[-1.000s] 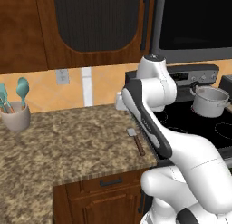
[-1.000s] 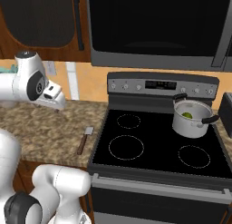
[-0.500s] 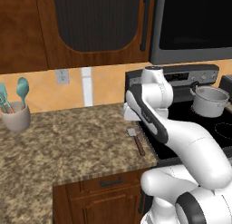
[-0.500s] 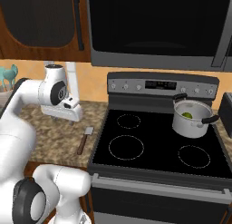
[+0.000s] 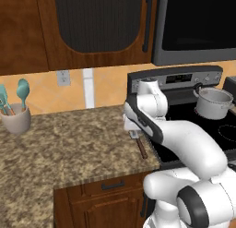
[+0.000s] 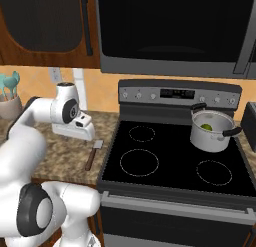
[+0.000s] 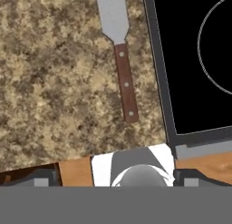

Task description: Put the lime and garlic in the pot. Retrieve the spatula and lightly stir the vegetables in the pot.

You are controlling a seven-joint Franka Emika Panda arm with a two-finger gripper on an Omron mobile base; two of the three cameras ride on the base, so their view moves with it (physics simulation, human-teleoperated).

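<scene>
Left base view: the arm bends over the counter (image 5: 69,144) at the stove's (image 5: 198,125) left edge, with the gripper (image 5: 132,128) low over the spatula (image 5: 139,145). The spatula lies flat on the granite, its brown handle pointing toward the counter's front edge. The pot (image 5: 213,103) sits on a back burner, well apart from the hand. A cup of utensils (image 5: 15,116) stands far to the left.

Right base view: the gripper (image 6: 81,132) hangs just above the spatula (image 6: 93,154), beside the stove (image 6: 175,161). The pot (image 6: 211,130) holds the green lime (image 6: 206,126); the garlic is probably in there too, but the pot's wall hides it and it cannot be confirmed.

Hand view: the spatula (image 7: 120,55) lies straight ahead, grey blade far, wooden handle near, parallel to the stove's (image 7: 190,60) rim. The fingers stand spread to their widest and hold nothing.

Judged from this, the lime is placed, and likely the garlic as well. What remains is grasping the spatula, carrying it to the pot, and stirring.
</scene>
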